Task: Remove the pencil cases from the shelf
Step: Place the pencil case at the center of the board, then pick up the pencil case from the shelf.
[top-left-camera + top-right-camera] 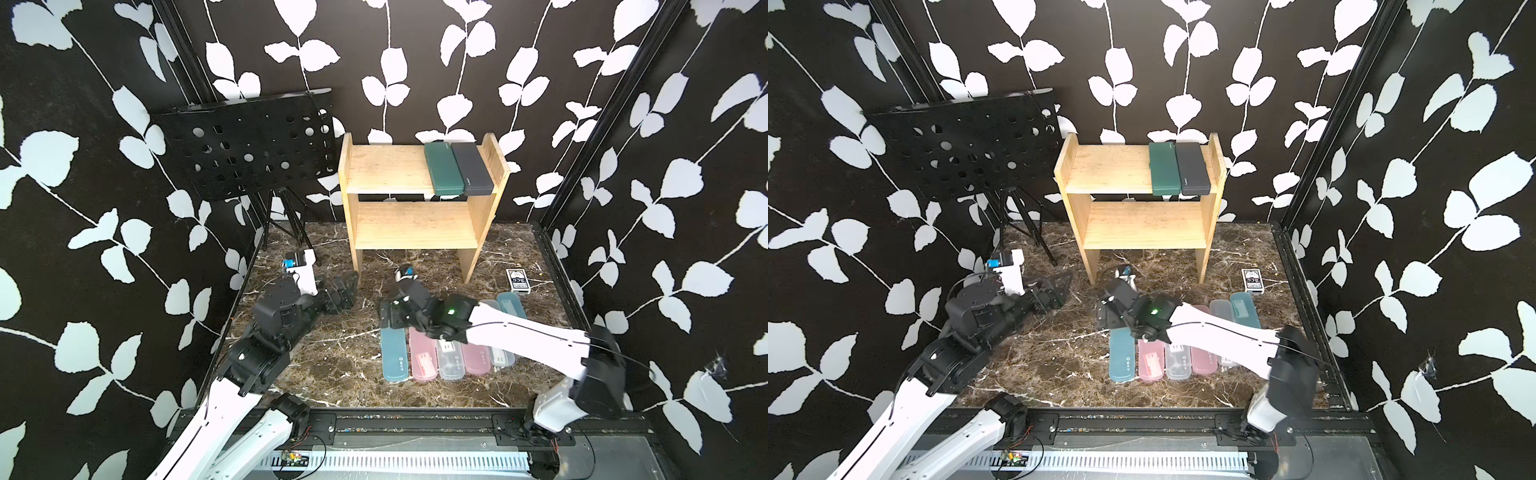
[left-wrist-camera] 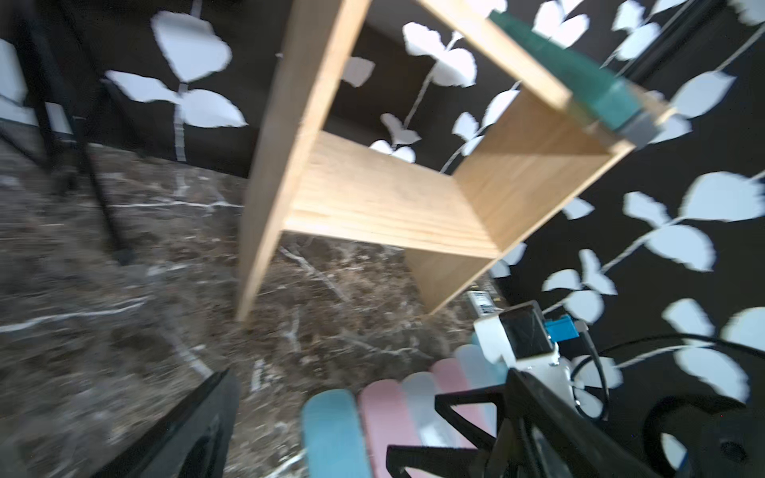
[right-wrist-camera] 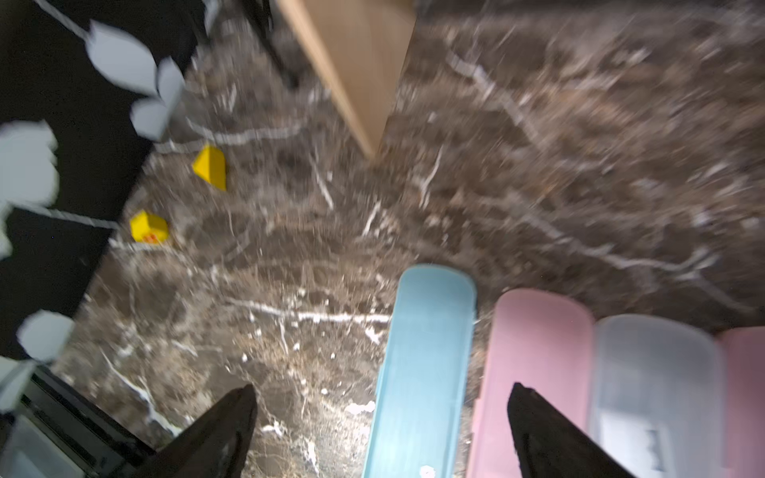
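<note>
The wooden shelf stands at the back. A dark green pencil case and a dark grey one lie side by side at the right end of its top board; the lower board is bare. Several cases lie in a row on the marble table, a light blue case at the left, then a pink case. My right gripper hangs open over the blue case's far end, holding nothing. My left gripper is open and empty near the shelf's left leg.
A black perforated music stand on a tripod stands at the back left. A small black-and-white card box lies right of the shelf's right leg. Two small yellow blocks lie by a wall. Patterned walls close in three sides.
</note>
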### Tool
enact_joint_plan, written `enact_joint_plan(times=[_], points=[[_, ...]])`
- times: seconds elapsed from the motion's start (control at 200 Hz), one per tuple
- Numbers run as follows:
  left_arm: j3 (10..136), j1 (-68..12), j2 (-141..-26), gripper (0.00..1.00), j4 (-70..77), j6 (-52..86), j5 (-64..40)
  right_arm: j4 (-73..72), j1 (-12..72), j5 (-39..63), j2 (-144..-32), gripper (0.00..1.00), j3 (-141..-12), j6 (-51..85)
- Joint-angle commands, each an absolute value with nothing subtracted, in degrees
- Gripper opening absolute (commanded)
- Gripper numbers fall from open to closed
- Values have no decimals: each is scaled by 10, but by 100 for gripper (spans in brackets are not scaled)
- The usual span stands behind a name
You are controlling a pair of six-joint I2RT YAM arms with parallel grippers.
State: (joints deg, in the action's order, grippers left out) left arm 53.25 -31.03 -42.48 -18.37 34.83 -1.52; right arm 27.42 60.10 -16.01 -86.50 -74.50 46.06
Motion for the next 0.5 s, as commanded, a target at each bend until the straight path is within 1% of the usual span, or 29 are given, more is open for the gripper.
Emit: enact_joint_plan(times=[0.0,0.11,0.215,0.3,0.495], points=[[561,-308,-479,99,-73,439,-134,313,559,-189,-799,98,-697,437],[587,-312,-537,99,6,499,-176,349,521,-194,-726,99,-663,422],[617,-331,-574,99,35,515,-160,383,485,-194,-678,100,-649,406],[645,-349,-605,99,41,519,-139,410,462,-193,-654,100,-653,393],[716,-380,-699,99,69,558,-134,432,422,-178,-629,100,-656,376]])
